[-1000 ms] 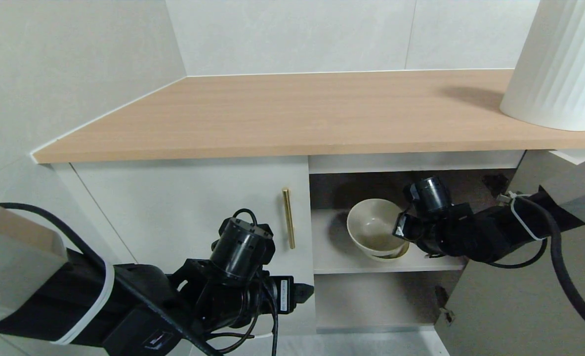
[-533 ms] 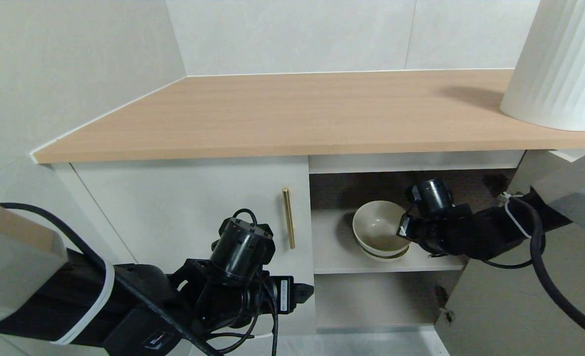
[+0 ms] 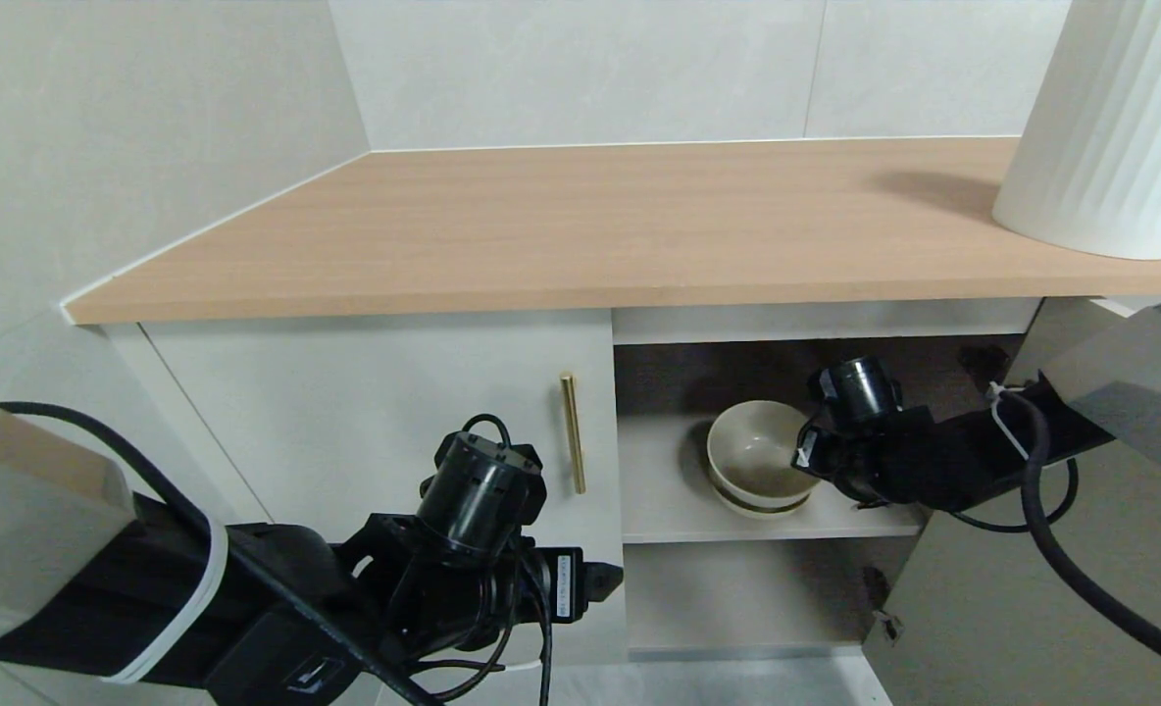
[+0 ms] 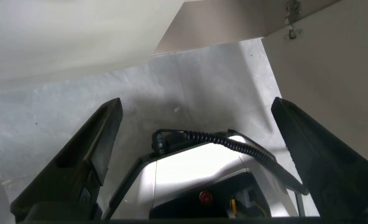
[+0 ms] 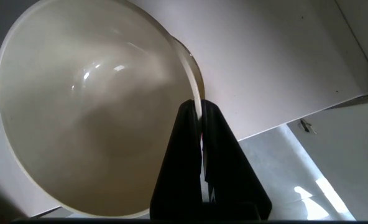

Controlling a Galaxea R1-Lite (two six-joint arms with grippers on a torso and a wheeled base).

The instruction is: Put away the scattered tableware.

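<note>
Since 1 s ago the right gripper (image 5: 199,107) has carried the bowl (image 3: 755,453) deeper into the open cabinet and lowered it. The bowl now sits nearly level on the upper shelf (image 3: 654,490), apparently nested on a 2nd dish (image 3: 763,508). The fingers remain clamped on the bowl's rim, 1 inside and 1 outside. The left gripper (image 4: 196,112) is held low in front of the closed door (image 3: 375,412), fingers spread wide, holding nothing. Judgement: placement approx. complete. Next req'd step is to release the rim and withdraw w/o dragging the bowl off the dish.
</note>
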